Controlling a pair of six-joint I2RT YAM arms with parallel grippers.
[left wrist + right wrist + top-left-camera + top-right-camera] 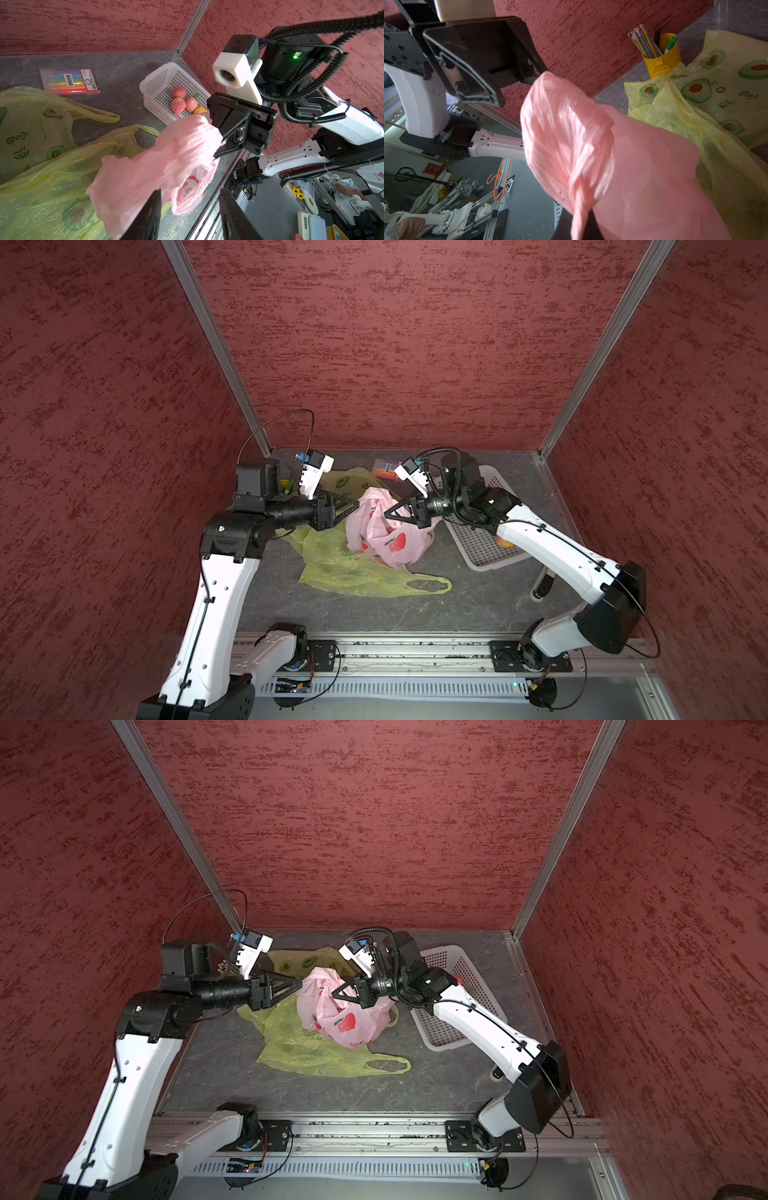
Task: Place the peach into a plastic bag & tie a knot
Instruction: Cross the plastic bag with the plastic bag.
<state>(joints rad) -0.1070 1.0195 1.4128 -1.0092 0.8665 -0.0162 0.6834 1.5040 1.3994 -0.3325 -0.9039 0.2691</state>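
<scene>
- My right gripper (387,515) is closed tight on a twisted strand of the pink bag (388,541). In the right wrist view the plastic is pinched between its two fingers.
- My left gripper (354,504) faces it from the opposite side, with the jaws about half apart. The gathered pink plastic reaches its fingertips, but I do not see it clamped (in the left wrist view the strand seems to pass beside one finger, not between both).
- The pink bag rests on the table (457,605), partly on top of a yellow-green bag (345,572). It is between the two grippers and just below them.
- Three peaches (178,106) lie in the white basket (158,83), under the right arm and apart from both grippers.
- Whether a peach is inside the pink bag, I cannot tell; the plastic hides it.
</scene>
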